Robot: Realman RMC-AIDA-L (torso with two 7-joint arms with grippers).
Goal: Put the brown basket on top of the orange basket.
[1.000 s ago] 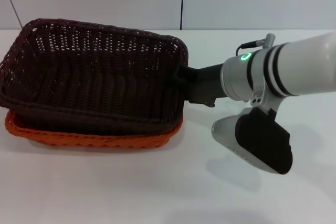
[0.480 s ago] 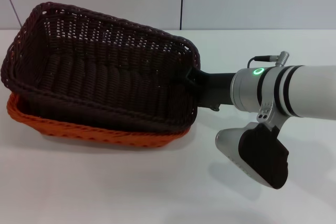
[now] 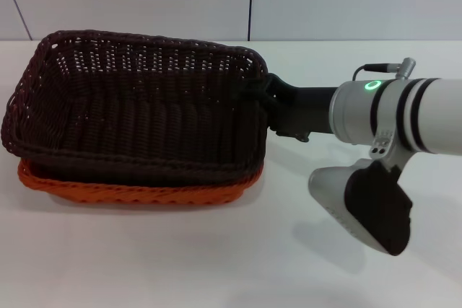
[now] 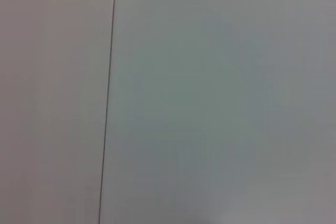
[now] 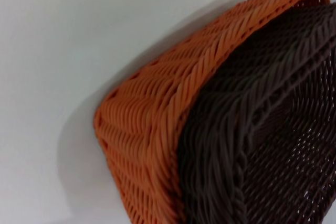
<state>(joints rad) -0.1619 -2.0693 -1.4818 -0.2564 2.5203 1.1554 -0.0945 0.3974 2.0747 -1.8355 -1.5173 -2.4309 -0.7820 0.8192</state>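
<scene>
The orange basket [image 3: 137,194] is lying on the white table [image 3: 216,265], and the brown basket [image 3: 137,106] is sitting nested in it. The right gripper [image 3: 258,99] is reaching in from the right, partly open at the brown basket's right rim.

brown basket [image 3: 137,110]: dark woven tray, nested in orange basket [image 3: 137,194] | orange: on table
</scene>
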